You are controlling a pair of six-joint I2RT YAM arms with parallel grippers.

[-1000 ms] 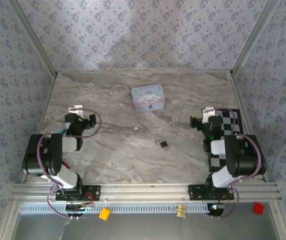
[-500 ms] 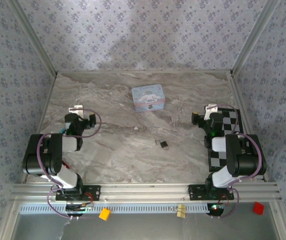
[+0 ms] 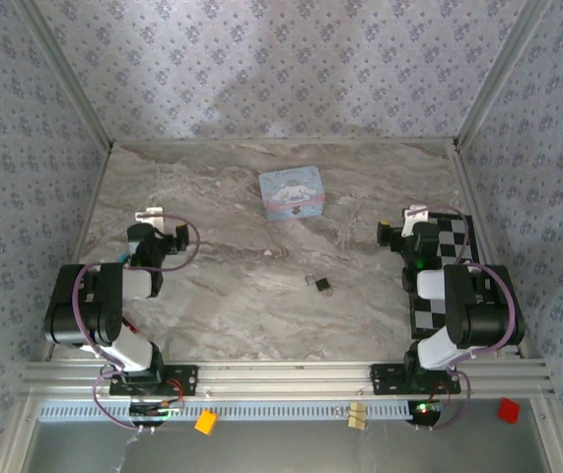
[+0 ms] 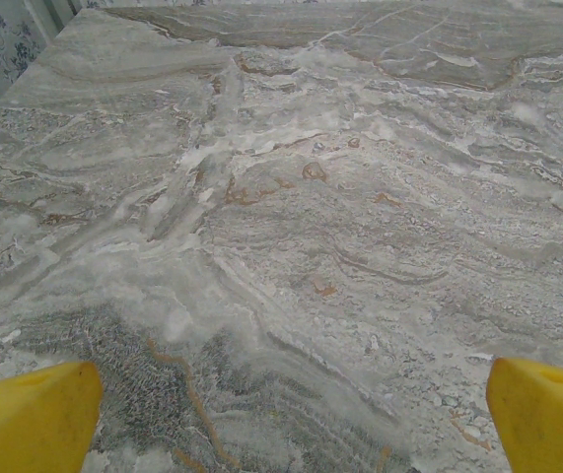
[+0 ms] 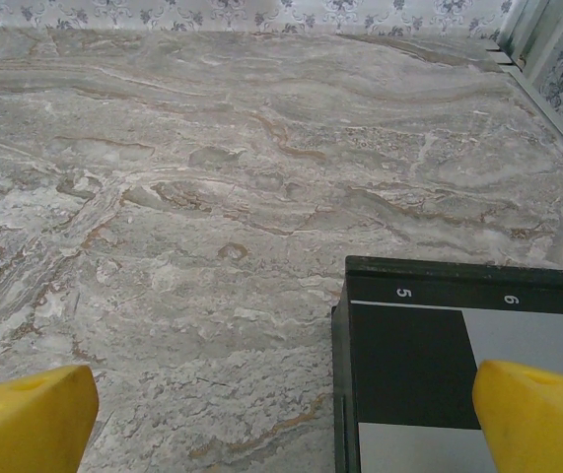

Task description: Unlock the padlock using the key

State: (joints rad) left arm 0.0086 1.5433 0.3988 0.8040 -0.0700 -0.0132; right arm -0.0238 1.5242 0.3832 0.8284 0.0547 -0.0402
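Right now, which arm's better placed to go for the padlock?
Right, probably. In the top view the padlock lies nearer the right gripper than the left gripper. Both grippers are open, empty and apart from it.

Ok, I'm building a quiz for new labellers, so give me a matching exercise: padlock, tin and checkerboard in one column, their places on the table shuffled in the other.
Things:
1. padlock
2. tin
3. checkerboard

Places on the table:
A. right edge
B. far middle
C. centre

Pairs: 1-C; 2-B; 3-A
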